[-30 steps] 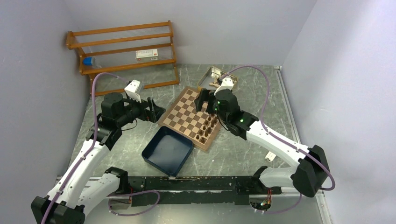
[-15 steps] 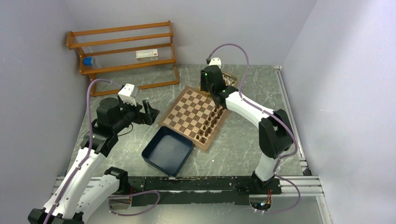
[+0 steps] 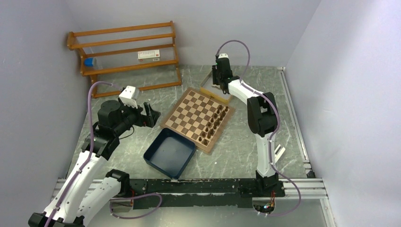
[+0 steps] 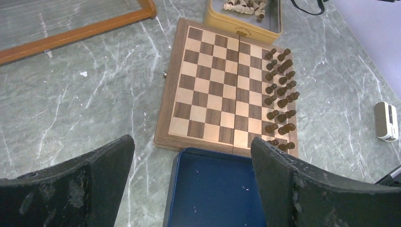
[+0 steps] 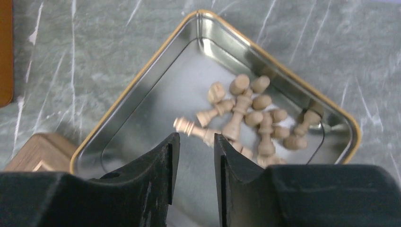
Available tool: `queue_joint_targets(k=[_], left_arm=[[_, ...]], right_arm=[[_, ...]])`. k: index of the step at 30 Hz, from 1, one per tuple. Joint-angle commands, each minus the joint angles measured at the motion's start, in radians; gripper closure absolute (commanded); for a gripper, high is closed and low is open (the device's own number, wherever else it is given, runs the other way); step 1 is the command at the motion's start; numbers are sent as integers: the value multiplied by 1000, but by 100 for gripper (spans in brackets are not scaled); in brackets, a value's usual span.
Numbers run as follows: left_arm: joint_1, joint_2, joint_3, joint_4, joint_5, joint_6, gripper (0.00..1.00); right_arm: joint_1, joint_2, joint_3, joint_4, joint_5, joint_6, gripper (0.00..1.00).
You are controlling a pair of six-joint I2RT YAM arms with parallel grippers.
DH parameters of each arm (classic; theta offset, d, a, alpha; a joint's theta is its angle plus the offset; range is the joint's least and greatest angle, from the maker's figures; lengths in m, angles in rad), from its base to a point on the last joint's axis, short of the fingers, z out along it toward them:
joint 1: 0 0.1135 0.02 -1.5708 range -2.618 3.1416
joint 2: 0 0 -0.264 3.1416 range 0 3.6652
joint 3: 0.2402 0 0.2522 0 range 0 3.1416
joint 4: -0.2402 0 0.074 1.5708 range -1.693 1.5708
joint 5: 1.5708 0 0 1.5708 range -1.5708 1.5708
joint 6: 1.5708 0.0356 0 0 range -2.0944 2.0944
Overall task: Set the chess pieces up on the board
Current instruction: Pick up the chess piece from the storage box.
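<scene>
The right claw (image 5: 195, 140), narrowly parted and holding nothing, hung over the shiny metal tin (image 5: 137, 90) at the far edge of the checkered wooden board (image 3: 189, 111), with light tan wooden chess pieces (image 5: 246, 118) lying just past its tips. The left claw (image 4: 191, 144) gaped wide, left of the board. Dark brown pieces (image 4: 280, 94) lined the board's near-right edge.

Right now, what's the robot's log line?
right claw: open, above tin | light pieces: in tin | dark pieces: on board | left claw: open, empty

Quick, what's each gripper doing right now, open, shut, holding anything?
Left gripper: wide open, empty.
Right gripper: slightly open, empty, above the light pieces in the tin.
</scene>
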Motion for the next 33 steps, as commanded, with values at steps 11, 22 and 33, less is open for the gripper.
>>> queue_joint_targets(k=[11,22,33], left_arm=[[7,-1,-3,-2,-9,7,3],[7,11,-1,0,-7,6,3],[7,20,-1,1,-4,7,2]], right_arm=[[-33,208,280,-60,-24,-184,62],[-47,275,332,-54,-5,-220,60],[-63,316,368,-71,-38,-223,67]])
